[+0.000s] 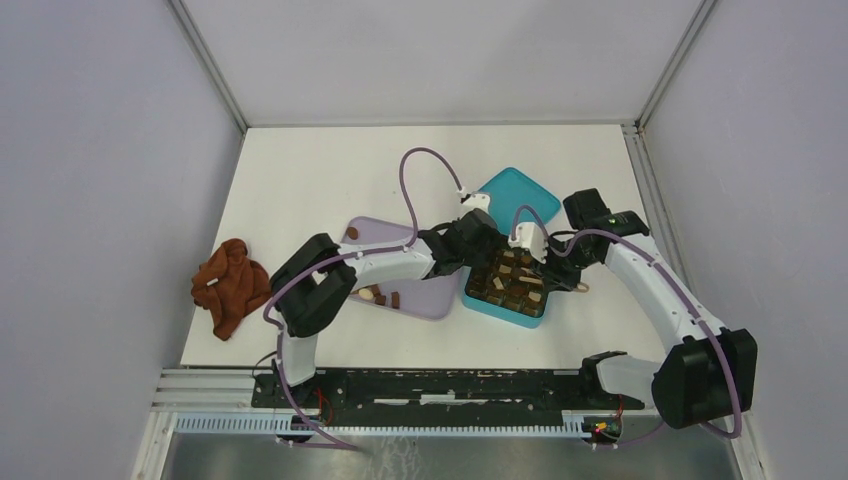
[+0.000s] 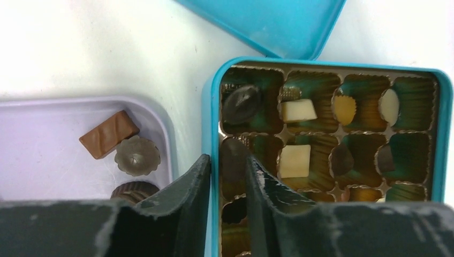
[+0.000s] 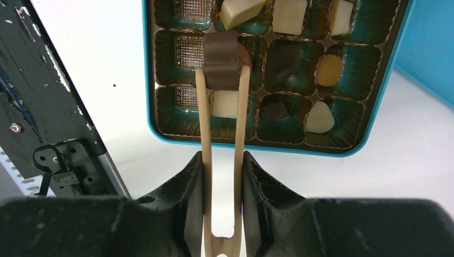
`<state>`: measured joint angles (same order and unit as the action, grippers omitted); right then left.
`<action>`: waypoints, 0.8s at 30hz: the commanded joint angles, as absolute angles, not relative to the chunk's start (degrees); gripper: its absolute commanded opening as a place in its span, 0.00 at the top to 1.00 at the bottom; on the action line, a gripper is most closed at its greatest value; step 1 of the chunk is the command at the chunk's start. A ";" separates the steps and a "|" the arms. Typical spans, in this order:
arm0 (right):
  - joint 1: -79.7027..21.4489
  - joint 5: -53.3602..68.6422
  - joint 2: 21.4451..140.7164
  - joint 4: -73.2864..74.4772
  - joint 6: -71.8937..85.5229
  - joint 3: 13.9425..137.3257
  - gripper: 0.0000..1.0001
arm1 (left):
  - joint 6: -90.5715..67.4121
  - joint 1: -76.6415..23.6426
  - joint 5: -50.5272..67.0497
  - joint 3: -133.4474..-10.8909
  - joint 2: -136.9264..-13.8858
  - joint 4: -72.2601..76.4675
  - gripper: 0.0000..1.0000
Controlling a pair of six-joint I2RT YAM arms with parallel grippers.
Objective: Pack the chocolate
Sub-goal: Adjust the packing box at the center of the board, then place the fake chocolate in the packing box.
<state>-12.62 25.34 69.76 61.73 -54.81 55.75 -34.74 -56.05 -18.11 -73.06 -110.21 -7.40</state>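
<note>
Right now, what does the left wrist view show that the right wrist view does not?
Only the left wrist view: the tray with loose chocolates, and the left gripper, jaws a little apart over the box edge.
Only the right wrist view: the right gripper shut on the tongs, which pinch a brown piece above the box.
Both: the box, its cells partly filled with dark and cream pieces.
</note>
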 commanded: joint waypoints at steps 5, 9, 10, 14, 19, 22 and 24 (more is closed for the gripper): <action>-14.04 25.27 70.75 61.14 -57.47 55.15 0.81 | -38.17 -55.50 -22.14 -77.04 -104.08 -11.46 0.53; -16.97 23.48 71.60 60.59 -56.79 54.59 0.81 | -36.68 -55.50 -27.39 -76.28 -98.78 -16.69 0.44; -17.62 23.29 71.72 60.48 -56.54 54.50 0.81 | -36.50 -55.44 -28.86 -75.64 -97.35 -17.96 0.42; -21.15 20.98 72.13 59.06 -54.93 53.76 0.81 | -36.75 -55.44 -34.79 -71.96 -90.02 -21.46 0.37; -25.40 17.54 74.49 57.84 -52.17 54.05 0.81 | -38.24 -55.46 -40.92 -67.11 -80.67 -24.51 0.30; -27.31 15.78 76.06 57.34 -50.76 54.64 0.80 | -40.06 -55.46 -44.19 -64.97 -75.99 -26.51 0.26; -28.28 14.59 77.08 57.16 -50.14 54.84 0.80 | -40.73 -55.39 -45.37 -63.80 -73.37 -27.30 0.26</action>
